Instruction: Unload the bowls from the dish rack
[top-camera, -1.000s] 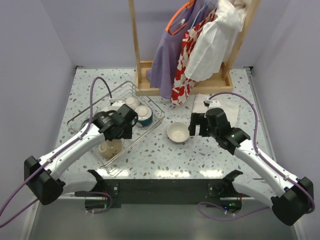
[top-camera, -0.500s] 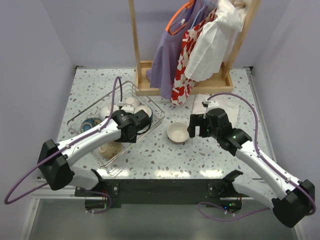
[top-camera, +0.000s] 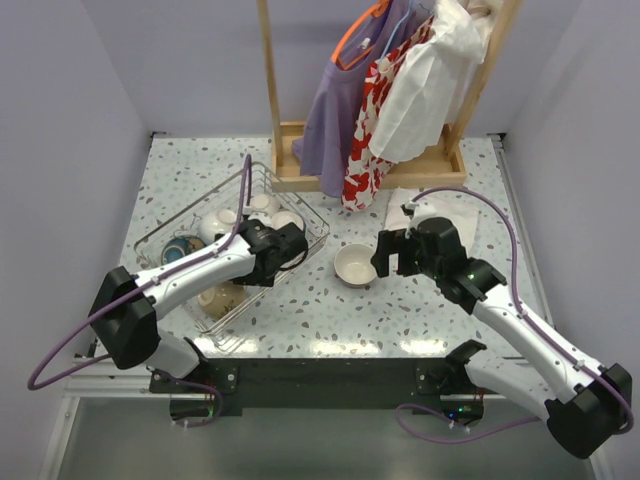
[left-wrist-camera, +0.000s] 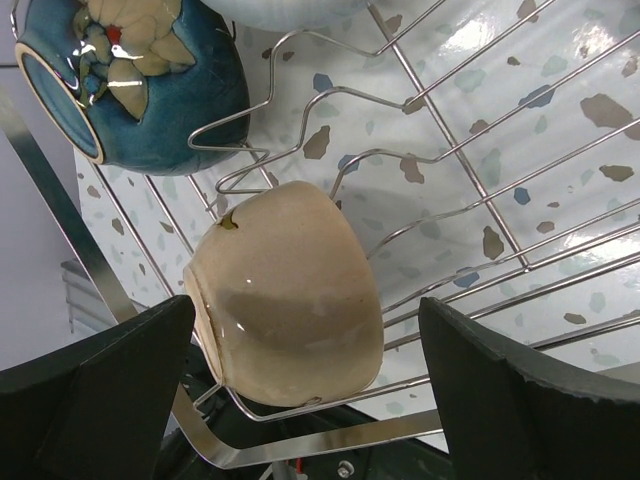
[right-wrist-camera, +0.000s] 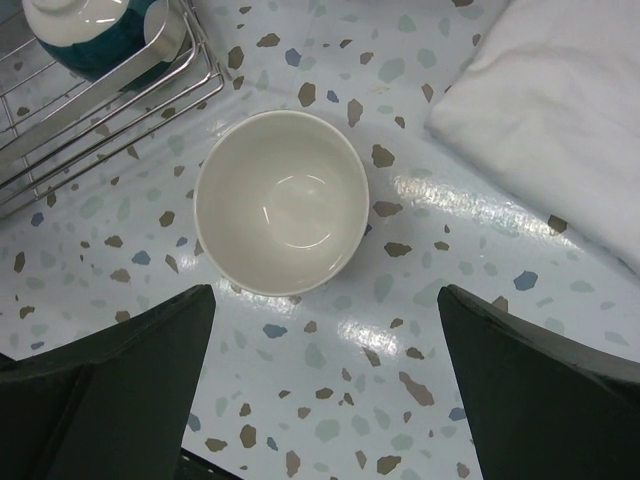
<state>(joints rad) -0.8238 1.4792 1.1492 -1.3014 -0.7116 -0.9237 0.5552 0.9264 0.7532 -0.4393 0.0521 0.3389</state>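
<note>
The silver wire dish rack (top-camera: 160, 235) sits at the left of the table. My left gripper (top-camera: 278, 252) hovers over its right part, open. In the left wrist view its gripper (left-wrist-camera: 307, 300) has wide-apart fingers flanking a beige bowl (left-wrist-camera: 280, 270) lying on its side on the wires (left-wrist-camera: 470, 140), without touching it. A dark blue patterned bowl (left-wrist-camera: 140, 90) lies beyond it. White bowls (top-camera: 218, 225) and a teal-banded one (right-wrist-camera: 95, 30) also rest in the rack. A white bowl (right-wrist-camera: 280, 200) stands upright on the table. My right gripper (right-wrist-camera: 325, 300) is open just short of it, holding nothing.
A wooden clothes stand (top-camera: 300, 170) with hanging garments (top-camera: 370, 110) rises at the back. A folded white cloth (right-wrist-camera: 560, 110) lies on the table right of the white bowl (top-camera: 355, 265). Purple walls close in on both sides.
My left arm's elbow has swung back and right, and its gripper has tilted over the rack. The right gripper has edged slightly left, towards the white bowl.
</note>
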